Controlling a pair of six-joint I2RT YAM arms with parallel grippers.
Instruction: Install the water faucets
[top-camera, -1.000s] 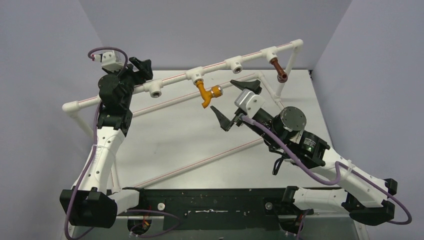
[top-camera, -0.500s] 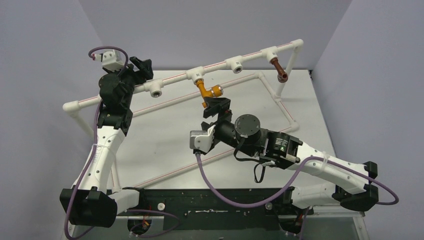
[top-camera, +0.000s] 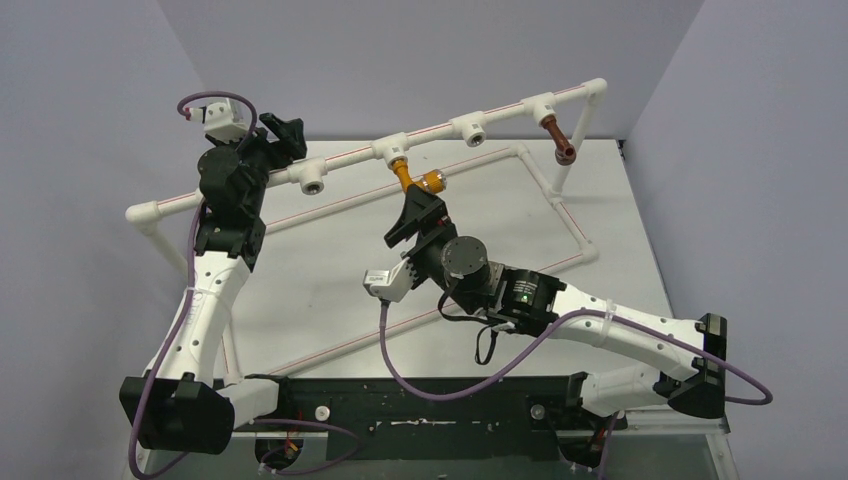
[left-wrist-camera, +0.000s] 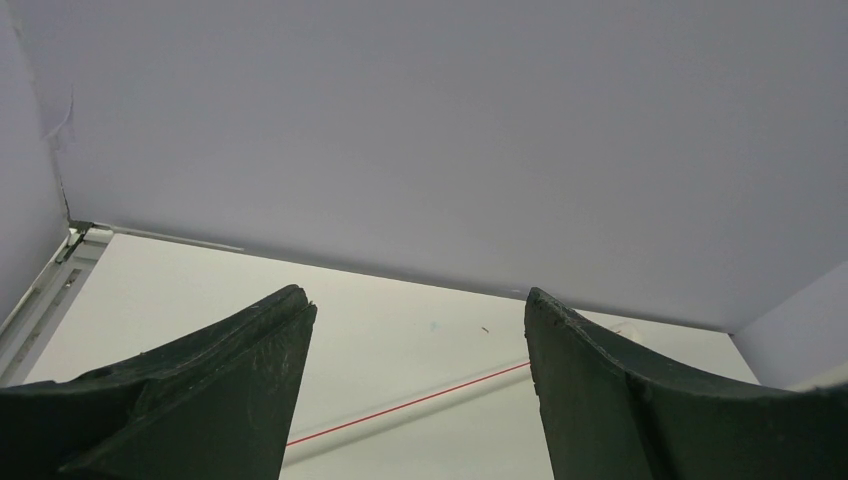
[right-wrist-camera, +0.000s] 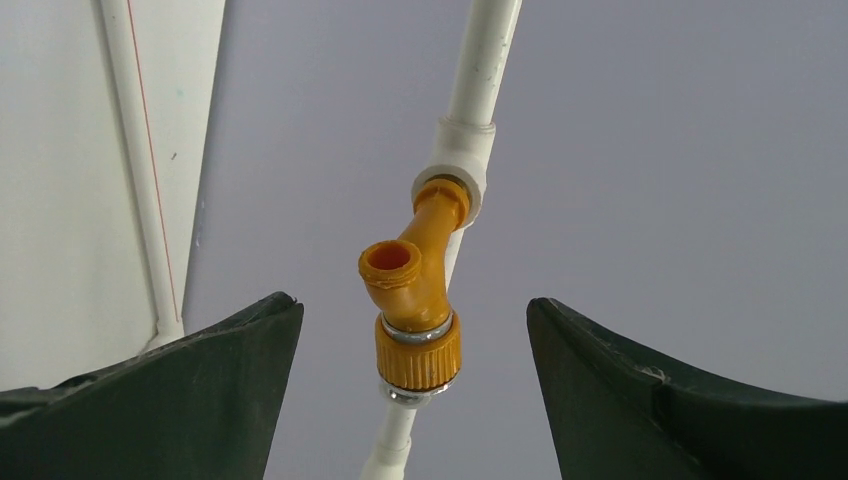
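Orange-yellow faucet (right-wrist-camera: 414, 290) seated in white tee socket (right-wrist-camera: 458, 165), upper centre of top view. Right tool (top-camera: 420, 205) spread wide just below it, faucet lined up between fingers, not touching; likely preparing to grip and tighten it. Reddish-brown faucet (top-camera: 558, 138) hangs upper right. Left tool (left-wrist-camera: 415, 305) wide, empty, upper left.

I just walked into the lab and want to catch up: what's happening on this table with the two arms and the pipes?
The right gripper is open and aimed at the orange-yellow bent-spout faucet, not touching it. That faucet sits in a tee of the raised white plastic pipe frame. A dark reddish-brown faucet hangs from another tee farther right. The left gripper is open and empty, up by the frame's left part.
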